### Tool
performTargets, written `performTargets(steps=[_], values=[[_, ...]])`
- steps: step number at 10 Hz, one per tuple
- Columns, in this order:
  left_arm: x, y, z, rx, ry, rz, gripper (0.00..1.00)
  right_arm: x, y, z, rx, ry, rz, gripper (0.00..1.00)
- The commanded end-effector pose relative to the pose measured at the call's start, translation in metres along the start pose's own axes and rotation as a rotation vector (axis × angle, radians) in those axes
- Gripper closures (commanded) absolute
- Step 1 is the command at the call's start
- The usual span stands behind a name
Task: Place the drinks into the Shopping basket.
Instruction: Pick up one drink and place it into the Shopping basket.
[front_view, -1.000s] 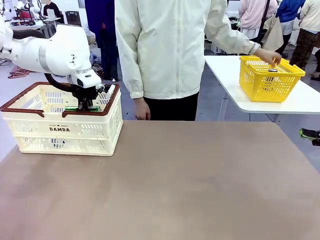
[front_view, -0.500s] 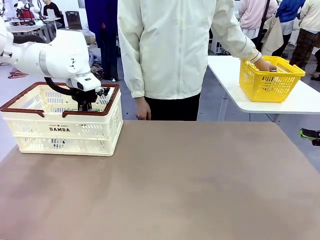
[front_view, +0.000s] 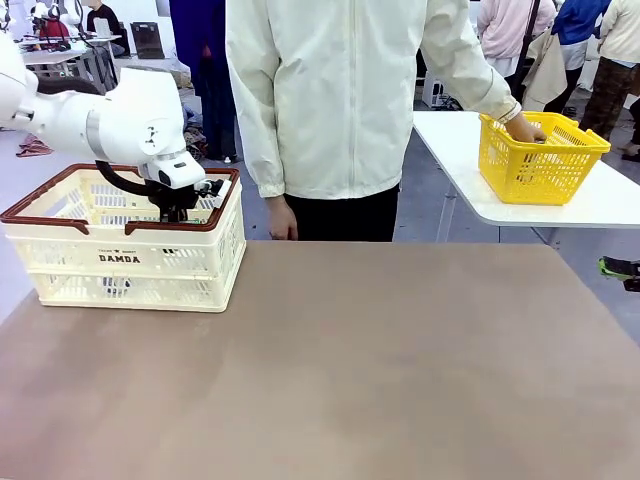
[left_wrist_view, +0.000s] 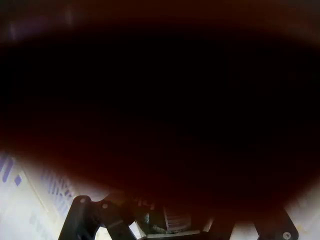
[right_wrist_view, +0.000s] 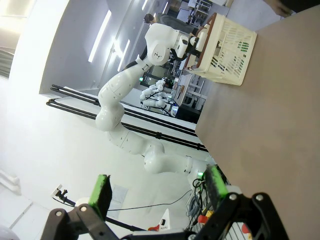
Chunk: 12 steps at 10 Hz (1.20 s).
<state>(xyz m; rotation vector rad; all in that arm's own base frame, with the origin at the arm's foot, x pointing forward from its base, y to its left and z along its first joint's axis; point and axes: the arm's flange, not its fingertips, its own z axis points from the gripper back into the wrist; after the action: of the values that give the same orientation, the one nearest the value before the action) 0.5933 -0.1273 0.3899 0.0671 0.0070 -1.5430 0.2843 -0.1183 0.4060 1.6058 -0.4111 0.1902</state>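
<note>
QTY: robot arms 2, baskets 2, person at the table 1 (both hands visible). Drink cans: count not possible.

1. Shopping basket (front_view: 125, 258): cream lattice w/ red-brown rim. Stands at the far-left corner of the brown table (front_view: 380, 370).
2. Left gripper (front_view: 178, 212): reaches down inside the shopping basket, near its right wall. Fingertips are hidden behind the rim. Jaws are partly open. The left wrist view is mostly dark. A small silver ribbed part (left_wrist_view: 175, 220) sits between the finger links at the bottom edge; cannot tell if it is a can. A blurred white surface w/ blue print (left_wrist_view: 20, 185) lies lower left.
3. Right gripper (right_wrist_view: 159, 190): jaws wide apart, nothing between the green pads (right_wrist_view: 102, 196). Well apart from the shopping basket.
4. Yellow basket (front_view: 540, 165): on a white side table (front_view: 600, 205), separated from the brown table by a gap. One hand (front_view: 522, 127) of the person is at its rim. The other hand (front_view: 282, 218) hangs at the brown table's far edge, just right of the shopping basket.

EDGES / ROOM: the brown surface lies open from the shopping basket's right wall to the right edge, and across the whole near side. The person (front_view: 330, 100) stands at the far edge, approx. ctr.
</note>
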Motion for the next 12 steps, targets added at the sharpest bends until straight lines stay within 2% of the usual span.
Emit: performTargets(steps=[1, 3, 4, 6, 9, 10, 11, 12], values=[[-0.008, 0.008, -0.002, 0.04, -0.012, -0.028, 1.0, 0.003, 0.005, 0.0, 0.011, -0.011, -0.009, 0.0], [-0.018, 0.005, -0.002, 0.029, -0.143, -0.079, 1.0, 0.003, 0.005, 0.0, 0.011, -0.011, -0.009, 0.0], [-0.021, 0.003, -0.001, 0.031, -0.173, -0.096, 1.0, 0.003, 0.005, 0.0, 0.011, -0.011, -0.009, 0.0], [-0.022, 0.002, -0.001, 0.026, -0.201, -0.124, 1.0, 0.003, 0.005, 0.0, 0.011, -0.011, -0.009, 0.0], [-0.028, 0.004, -0.002, 0.029, -0.221, -0.092, 1.0, 0.003, 0.005, 0.0, 0.011, -0.011, -0.009, 0.0], [-0.029, 0.004, -0.001, 0.027, -0.234, -0.096, 0.43, 0.003, 0.005, 0.0, 0.011, -0.011, -0.009, 0.0], [-0.03, 0.003, 0.0, 0.023, -0.232, -0.095, 0.0, 0.003, 0.005, 0.0, 0.011, -0.011, -0.009, 0.0], [-0.033, 0.002, 0.001, 0.025, -0.235, -0.088, 0.0, 0.003, 0.005, 0.0, 0.011, -0.011, -0.009, 0.0]])
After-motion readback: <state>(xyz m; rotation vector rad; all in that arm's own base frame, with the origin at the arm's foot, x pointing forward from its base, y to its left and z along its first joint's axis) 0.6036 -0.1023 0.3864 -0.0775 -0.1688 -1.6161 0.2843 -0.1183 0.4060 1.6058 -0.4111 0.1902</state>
